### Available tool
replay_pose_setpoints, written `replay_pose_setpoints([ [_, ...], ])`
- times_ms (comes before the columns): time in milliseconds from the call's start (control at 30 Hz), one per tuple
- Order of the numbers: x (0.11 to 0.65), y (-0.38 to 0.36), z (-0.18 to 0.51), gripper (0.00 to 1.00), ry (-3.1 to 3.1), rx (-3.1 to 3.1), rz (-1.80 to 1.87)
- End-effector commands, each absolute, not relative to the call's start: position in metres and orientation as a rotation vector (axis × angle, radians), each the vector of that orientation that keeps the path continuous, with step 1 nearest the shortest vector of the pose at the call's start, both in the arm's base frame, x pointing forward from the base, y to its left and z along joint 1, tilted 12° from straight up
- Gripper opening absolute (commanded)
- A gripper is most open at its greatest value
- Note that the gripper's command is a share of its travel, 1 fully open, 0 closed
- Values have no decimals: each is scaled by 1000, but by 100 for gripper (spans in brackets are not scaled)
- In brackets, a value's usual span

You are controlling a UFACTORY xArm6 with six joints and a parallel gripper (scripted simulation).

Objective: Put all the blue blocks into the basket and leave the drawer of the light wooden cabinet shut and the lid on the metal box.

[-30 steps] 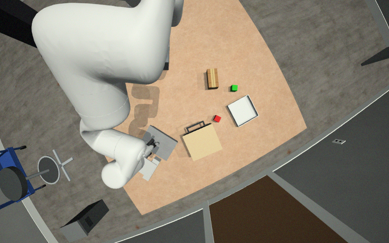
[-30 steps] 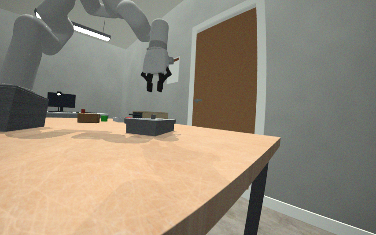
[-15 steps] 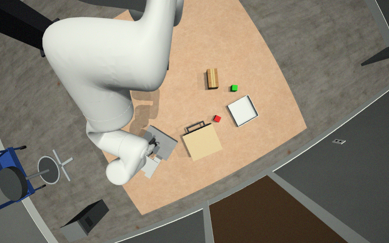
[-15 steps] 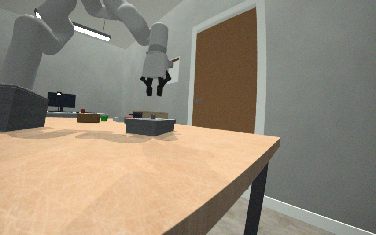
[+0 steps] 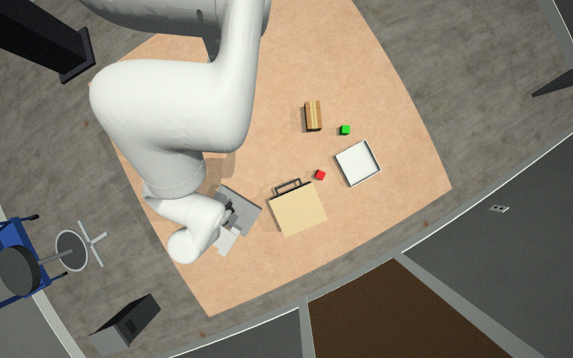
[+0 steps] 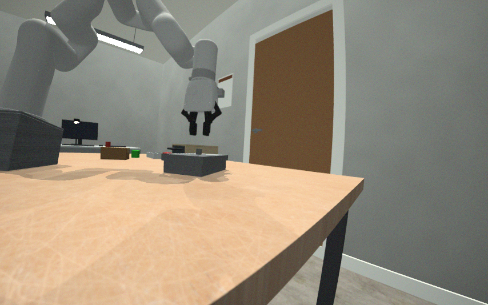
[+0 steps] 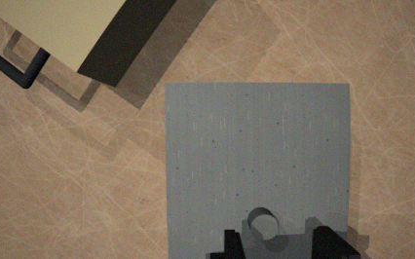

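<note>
The grey metal box (image 5: 243, 208) (image 6: 195, 163) (image 7: 257, 156) stands on the table with its lid on; the small round knob (image 7: 264, 224) (image 6: 199, 151) sits on top. My gripper (image 6: 199, 130) (image 7: 275, 243) hangs well above the box, over the knob, with its fingers partly apart and nothing between them. The light wooden cabinet (image 5: 298, 208) (image 7: 51, 21) stands beside the box, its dark handle (image 5: 286, 185) (image 7: 7, 68) close to its front. The white basket (image 5: 372, 154) looks empty. No blue block is in view.
A red block (image 5: 320, 174) lies between the cabinet and the basket. A green block (image 5: 345, 129) (image 6: 135, 153) lies next to a brown wooden box (image 5: 313, 115) (image 6: 114, 152). A large dark block (image 6: 11, 140) stands under the arm's base at the left.
</note>
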State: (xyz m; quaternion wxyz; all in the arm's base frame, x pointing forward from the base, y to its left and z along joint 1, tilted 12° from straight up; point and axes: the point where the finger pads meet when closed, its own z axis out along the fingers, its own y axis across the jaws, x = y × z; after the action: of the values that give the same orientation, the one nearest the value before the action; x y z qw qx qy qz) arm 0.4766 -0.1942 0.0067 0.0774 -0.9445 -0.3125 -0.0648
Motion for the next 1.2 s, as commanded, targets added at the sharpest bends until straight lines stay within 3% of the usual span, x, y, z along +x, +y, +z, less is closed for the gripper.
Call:
replay_pose_setpoints([
  [0,479,-193,-5,44,-937,-2832,-199],
  [1167,481,-189,-24,44,-937,-2832,-199],
])
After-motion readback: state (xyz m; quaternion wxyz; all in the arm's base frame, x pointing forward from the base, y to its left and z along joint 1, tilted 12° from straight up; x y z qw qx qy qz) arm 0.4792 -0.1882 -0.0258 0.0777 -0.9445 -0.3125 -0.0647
